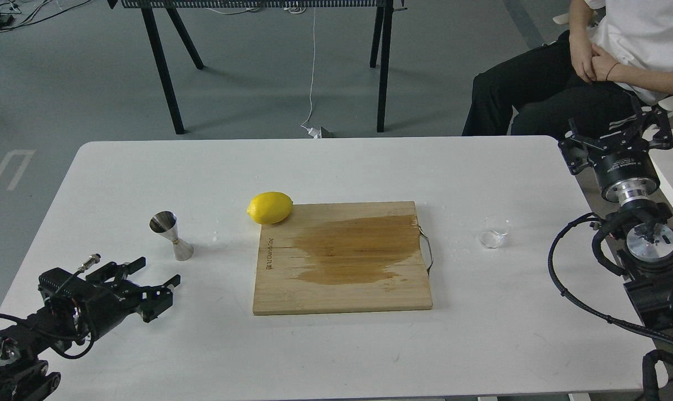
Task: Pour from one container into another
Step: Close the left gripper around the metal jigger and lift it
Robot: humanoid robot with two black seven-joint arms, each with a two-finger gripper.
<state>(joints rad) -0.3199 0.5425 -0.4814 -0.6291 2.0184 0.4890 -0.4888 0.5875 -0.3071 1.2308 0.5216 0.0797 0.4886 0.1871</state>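
The clear glass cup (493, 231) stands untouched at right of frame on the white table (336, 345), well apart from the steel jigger (171, 235) at left, so the pour appears not yet begun. The left gripper (151, 282) moves open and empty below the jigger; the right gripper (617, 136), fingers spread, hangs at the table's far right edge. A lemon (269, 208) touches a wet-stained wooden cutting board (342, 262); a seated person (593, 61) waits upper right on grey floor.

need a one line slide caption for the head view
Both grippers open and empty: left gripper near the steel jigger, glass cup right of the wet cutting board.
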